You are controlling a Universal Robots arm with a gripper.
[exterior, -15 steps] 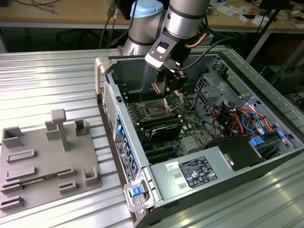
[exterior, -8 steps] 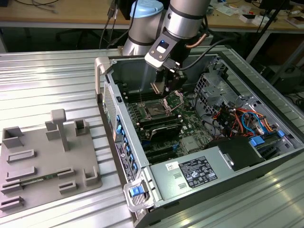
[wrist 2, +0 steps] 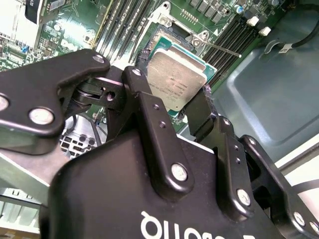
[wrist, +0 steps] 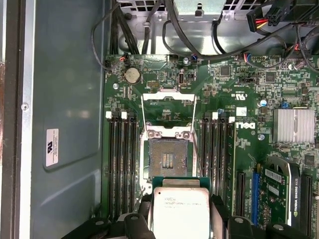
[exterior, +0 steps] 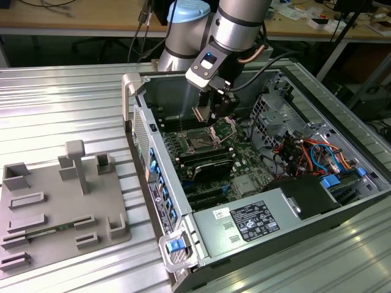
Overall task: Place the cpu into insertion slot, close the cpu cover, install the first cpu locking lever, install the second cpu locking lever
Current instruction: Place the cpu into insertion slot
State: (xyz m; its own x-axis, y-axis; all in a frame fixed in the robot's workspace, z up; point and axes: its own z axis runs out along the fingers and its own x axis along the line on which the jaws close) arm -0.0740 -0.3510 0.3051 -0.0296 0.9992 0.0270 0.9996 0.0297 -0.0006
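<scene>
cpu (wrist: 180,215): edge nearest gripper (wrist: 180,204) was cut off by pic edge in first wrist view. In second wrist view fingers (wrist 2: 149,117) hid both cpu sides; socket (wrist 2: 168,36) beyond fingertips was partly covered by cpu. Exterior view: held part too small to tell.

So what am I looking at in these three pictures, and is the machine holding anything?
A robot arm reaches into an open computer case lying on a ribbed metal table; a grey moulded tray sits on the exterior view's left. That picture comes from a camera off the arm. The other two come from cameras near its wrist, looking past the black tool. The tool grips the cpu, a small silver square, by two opposite edges, above the motherboard. In the first wrist view the socket is empty and the cpu cover stands open.
</scene>
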